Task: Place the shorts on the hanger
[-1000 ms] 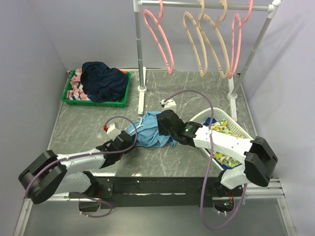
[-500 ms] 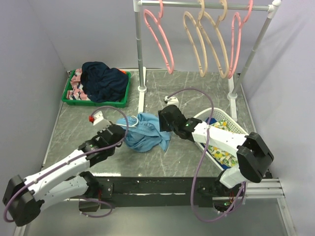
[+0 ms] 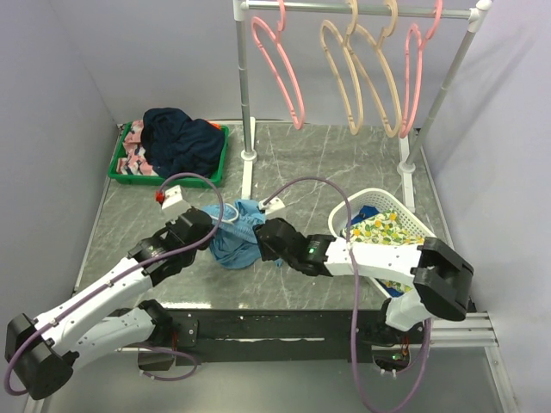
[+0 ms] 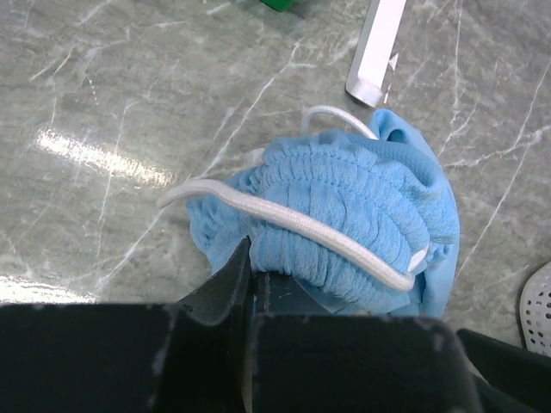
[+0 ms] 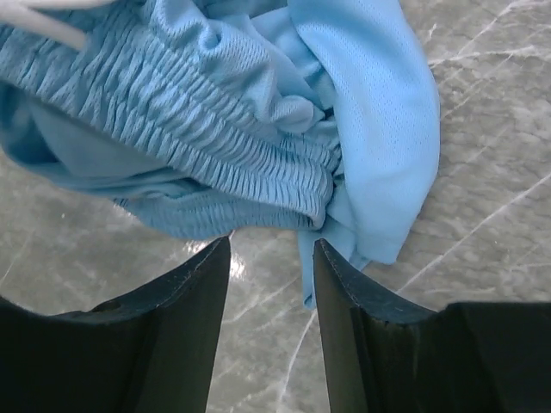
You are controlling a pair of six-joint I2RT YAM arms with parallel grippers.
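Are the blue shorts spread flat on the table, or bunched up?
Bunched up. The shorts form a crumpled heap, with the elastic waistband gathered and the white drawstring looping across it.

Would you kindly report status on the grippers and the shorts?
Left gripper shut on shorts waistband. Right gripper open, beside shorts. Pink hanger on rail, bare.

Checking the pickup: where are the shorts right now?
In the top view, the shorts lie bunched mid-table between the left gripper and right gripper.
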